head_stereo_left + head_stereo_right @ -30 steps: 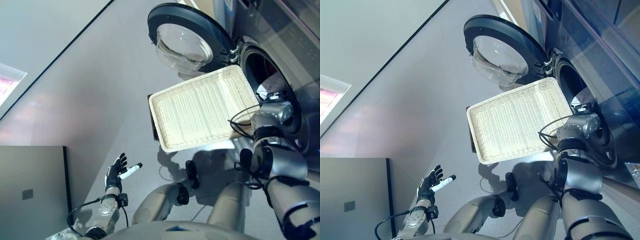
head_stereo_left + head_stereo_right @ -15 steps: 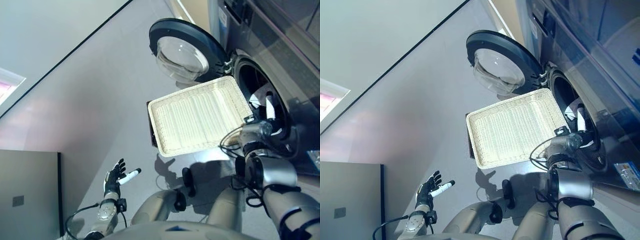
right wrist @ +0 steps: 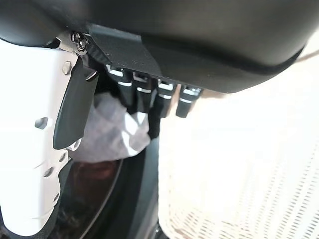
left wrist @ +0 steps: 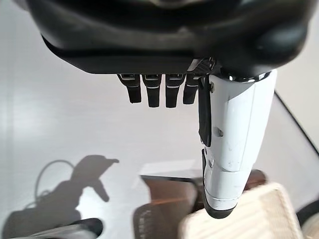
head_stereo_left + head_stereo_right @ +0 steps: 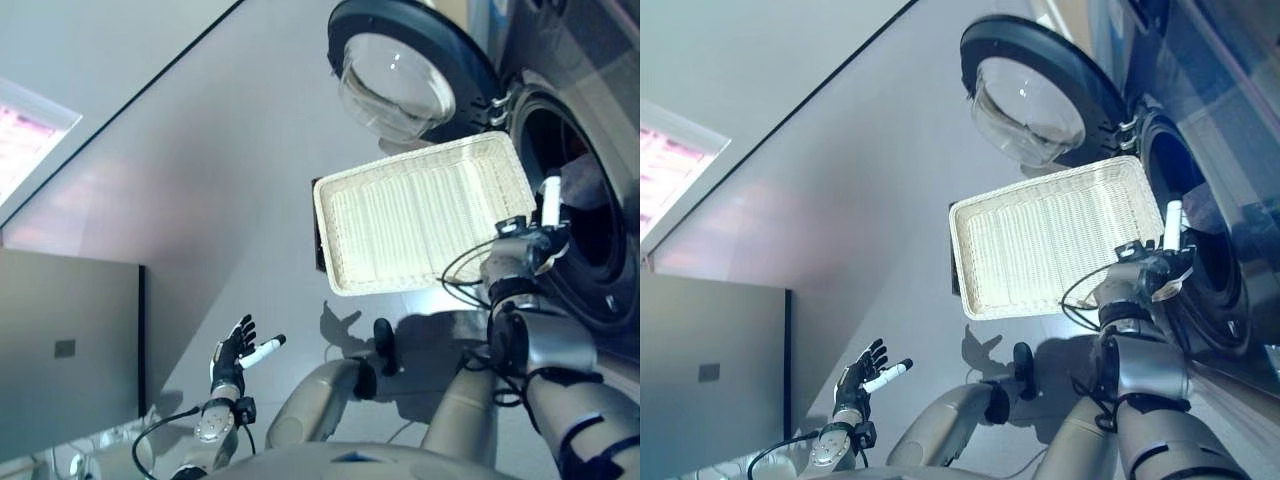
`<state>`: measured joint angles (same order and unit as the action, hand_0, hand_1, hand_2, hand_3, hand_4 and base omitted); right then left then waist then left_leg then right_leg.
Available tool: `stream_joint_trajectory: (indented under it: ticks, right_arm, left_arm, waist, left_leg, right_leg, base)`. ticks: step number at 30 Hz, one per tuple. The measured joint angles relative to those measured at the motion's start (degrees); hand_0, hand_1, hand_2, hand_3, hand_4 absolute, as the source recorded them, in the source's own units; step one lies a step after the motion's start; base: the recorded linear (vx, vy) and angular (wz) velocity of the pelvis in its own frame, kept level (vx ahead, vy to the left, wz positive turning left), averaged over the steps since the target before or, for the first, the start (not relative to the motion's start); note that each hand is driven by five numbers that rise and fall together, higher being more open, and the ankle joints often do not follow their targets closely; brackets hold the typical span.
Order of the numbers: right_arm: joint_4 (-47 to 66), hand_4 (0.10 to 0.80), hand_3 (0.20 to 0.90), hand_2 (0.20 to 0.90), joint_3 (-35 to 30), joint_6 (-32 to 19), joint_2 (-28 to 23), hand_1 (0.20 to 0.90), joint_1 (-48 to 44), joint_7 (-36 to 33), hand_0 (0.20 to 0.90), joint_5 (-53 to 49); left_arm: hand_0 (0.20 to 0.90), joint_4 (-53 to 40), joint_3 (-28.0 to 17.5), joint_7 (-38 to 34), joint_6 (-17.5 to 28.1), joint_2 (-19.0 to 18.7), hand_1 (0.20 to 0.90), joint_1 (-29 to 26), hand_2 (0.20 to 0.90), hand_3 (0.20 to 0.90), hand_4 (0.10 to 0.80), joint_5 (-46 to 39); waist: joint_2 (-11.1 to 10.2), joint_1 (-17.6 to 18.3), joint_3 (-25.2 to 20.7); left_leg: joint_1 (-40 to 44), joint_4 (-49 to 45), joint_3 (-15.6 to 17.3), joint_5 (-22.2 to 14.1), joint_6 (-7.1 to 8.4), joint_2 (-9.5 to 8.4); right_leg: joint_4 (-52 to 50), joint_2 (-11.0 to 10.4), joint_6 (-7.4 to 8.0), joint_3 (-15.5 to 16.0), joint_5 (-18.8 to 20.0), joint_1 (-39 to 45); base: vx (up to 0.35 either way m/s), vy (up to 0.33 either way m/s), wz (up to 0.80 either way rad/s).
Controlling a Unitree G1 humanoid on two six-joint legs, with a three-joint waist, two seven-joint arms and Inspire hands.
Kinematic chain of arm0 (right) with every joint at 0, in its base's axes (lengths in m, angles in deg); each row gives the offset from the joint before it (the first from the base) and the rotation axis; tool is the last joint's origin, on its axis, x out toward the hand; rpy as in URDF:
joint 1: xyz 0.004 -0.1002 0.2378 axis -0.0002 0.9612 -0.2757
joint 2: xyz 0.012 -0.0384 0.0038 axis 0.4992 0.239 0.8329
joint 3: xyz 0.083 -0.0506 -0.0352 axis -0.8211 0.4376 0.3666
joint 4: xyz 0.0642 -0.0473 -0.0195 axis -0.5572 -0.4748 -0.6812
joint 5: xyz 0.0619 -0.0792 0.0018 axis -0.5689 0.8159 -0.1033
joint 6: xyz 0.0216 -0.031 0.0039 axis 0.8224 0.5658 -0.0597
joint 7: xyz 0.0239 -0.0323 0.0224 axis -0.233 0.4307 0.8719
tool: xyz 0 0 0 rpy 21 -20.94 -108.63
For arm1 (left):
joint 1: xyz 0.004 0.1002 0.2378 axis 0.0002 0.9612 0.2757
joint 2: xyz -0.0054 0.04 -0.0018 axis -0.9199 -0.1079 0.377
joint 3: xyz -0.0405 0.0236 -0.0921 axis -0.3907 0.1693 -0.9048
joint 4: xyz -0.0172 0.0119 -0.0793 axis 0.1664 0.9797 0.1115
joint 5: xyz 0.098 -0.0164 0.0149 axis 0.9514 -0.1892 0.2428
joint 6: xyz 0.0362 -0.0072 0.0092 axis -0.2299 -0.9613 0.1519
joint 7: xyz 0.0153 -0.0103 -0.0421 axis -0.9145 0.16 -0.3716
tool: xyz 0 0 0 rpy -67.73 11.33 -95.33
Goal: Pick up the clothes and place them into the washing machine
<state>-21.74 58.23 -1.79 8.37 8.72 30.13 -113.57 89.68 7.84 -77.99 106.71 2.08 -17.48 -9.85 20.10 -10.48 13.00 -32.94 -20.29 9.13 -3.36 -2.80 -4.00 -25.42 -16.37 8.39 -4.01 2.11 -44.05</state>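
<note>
Right hand [image 5: 528, 243] sits at the washing machine [image 5: 590, 200] drum mouth, fingers straight and holding nothing; the pale cloth [image 3: 112, 134] lies inside the drum just past the fingertips, and the wicker basket [image 5: 425, 215] looks empty. Left hand [image 5: 232, 352] idles low, fingers spread. Looks like the drop-off step is finishing: next, pull the arm clear and shut the round door [image 5: 410, 70].

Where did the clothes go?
The clothes are inside the washing machine drum on the robot's right, just past the right hand at the round opening. The white basket beside it looks empty.
</note>
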Motion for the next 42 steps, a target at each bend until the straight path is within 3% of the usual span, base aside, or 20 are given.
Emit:
stream_joint_trajectory:
  ticks: [6,10,14,18,22,25,28,32,38,42]
  right_arm:
    - [-1.2,0.800,0.900,0.900,4.1,0.0,-4.1,0.900,-4.7,-0.6,0.900,1.5]
    - [-2.0,0.800,0.900,0.900,4.0,0.1,-3.5,0.900,-5.3,1.1,0.900,-0.2]
    - [-1.4,0.800,0.900,0.900,0.6,-0.3,-4.6,0.900,-5.4,4.0,0.900,-6.4]
    - [-0.8,0.800,0.900,0.900,-3.5,-2.8,-5.2,0.900,-5.7,6.0,0.900,-13.0]
    - [2.3,0.800,0.900,0.900,-3.0,-4.0,-6.9,0.900,-7.8,6.5,0.900,-17.0]
    - [8.8,0.800,0.900,0.900,-1.1,-4.1,-8.3,0.900,-8.7,7.9,0.900,-18.6]
    - [11.6,0.800,0.900,0.900,1.2,-6.1,-8.7,0.900,-8.9,13.2,0.900,-19.2]
    - [11.4,0.800,0.900,0.900,1.2,-6.3,-8.4,0.900,-8.9,13.8,0.900,-20.4]
    - [6.7,0.800,0.900,0.900,-2.1,-6.0,-5.3,0.900,-8.8,15.3,0.900,-22.9]
    - [-0.2,0.800,0.900,0.900,-2.8,-3.1,-4.3,0.900,-8.0,16.2,0.900,-22.3]
  left_arm:
    - [0.900,-0.1,0.2,0.6,-1.6,0.1,0.900,1.3,0.900,0.900,0.800,0.0]
    - [0.900,-1.6,0.2,1.3,-1.7,0.2,0.900,2.2,0.900,0.900,0.800,0.0]
    - [0.900,-3.7,0.3,2.2,-1.7,0.4,0.900,2.0,0.900,0.900,0.800,0.1]
    - [0.900,-4.4,0.2,2.3,-1.7,0.3,0.900,1.8,0.900,0.900,0.800,0.1]
    - [0.900,-4.9,0.2,2.5,-1.7,0.0,0.900,2.1,0.900,0.900,0.800,0.0]
    - [0.900,-5.5,0.1,2.7,-1.6,-0.1,0.900,2.0,0.900,0.900,0.800,-0.3]
    - [0.900,-5.6,0.1,3.4,-1.6,-0.1,0.900,1.7,0.900,0.900,0.800,-1.3]
    - [0.900,-5.5,0.1,4.0,-1.7,-0.1,0.900,1.8,0.900,0.900,0.800,-2.5]
    - [0.900,-5.5,0.1,5.0,-1.6,0.3,0.900,1.7,0.900,0.900,0.800,-3.7]
    - [0.900,-5.0,0.0,5.4,-1.8,0.4,0.900,1.6,0.900,0.900,0.800,-3.7]
  waist:
    - [0.3,0.1,2.6]
    - [0.5,0.0,2.5]
    - [1.0,-1.2,2.2]
    - [2.1,-2.4,1.3]
    - [4.6,-3.4,-0.7]
    - [5.1,-4.4,-1.1]
    - [5.1,-4.3,-1.0]
    - [4.9,-4.3,-0.9]
    - [4.2,-2.7,-0.3]
    - [2.9,-1.6,-0.6]
  left_leg:
    - [-3.7,-3.8,-0.7,-0.9,0.73,1.12]
    - [-3.3,-3.0,-1.5,-0.9,1.45,1.29]
    - [-3.2,-3.1,-1.7,-0.6,2.41,1.09]
    - [-2.5,-2.8,-1.7,-0.1,2.42,0.64]
    - [-2.4,-2.8,-1.5,-0.9,2.74,0.20]
    - [-2.4,-3.1,-0.7,-1.0,2.63,0.25]
    - [-2.4,-2.8,-0.1,-1.3,2.67,0.23]
    - [-1.5,-2.2,1.2,-1.7,1.98,0.27]
    - [3.1,0.6,1.8,-2.0,1.42,0.21]
    - [4.7,1.6,1.4,-2.0,1.44,0.23]
  right_leg:
    - [-4.6,1.4,-1.10,-0.8,-1.4,-4.0]
    - [-5.9,2.2,-1.73,-1.2,-2.1,-4.7]
    - [-7.9,2.4,-2.37,-1.6,-3.3,-5.9]
    - [-10.4,2.0,-3.12,-1.8,-4.8,-6.6]
    - [-12.6,1.6,-2.78,-2.6,-6.7,-7.9]
    - [-13.0,2.1,-2.87,-3.6,-6.8,-8.6]
    - [-12.2,2.6,-2.68,-4.1,-6.3,-8.8]
    - [-10.4,3.0,-1.90,-5.3,-5.6,-8.0]
    - [-7.6,3.2,-1.04,-5.9,-4.7,-3.8]
    - [-7.3,3.1,-1.04,-5.4,-5.4,-2.3]
  base:
    - [0.047,-0.003,0.03]
    - [0.063,0.031,-0.06]
    - [0.041,0.008,-0.02]
    - [0.031,0.022,0.09]
    - [0.026,0.006,0.01]
    - [0.001,0.017,-0.14]
    - [0.056,0.026,-0.09]
    - [0.041,0.027,-0.19]
    - [0.012,0.009,-0.15]
    - [-0.003,-0.001,-0.02]
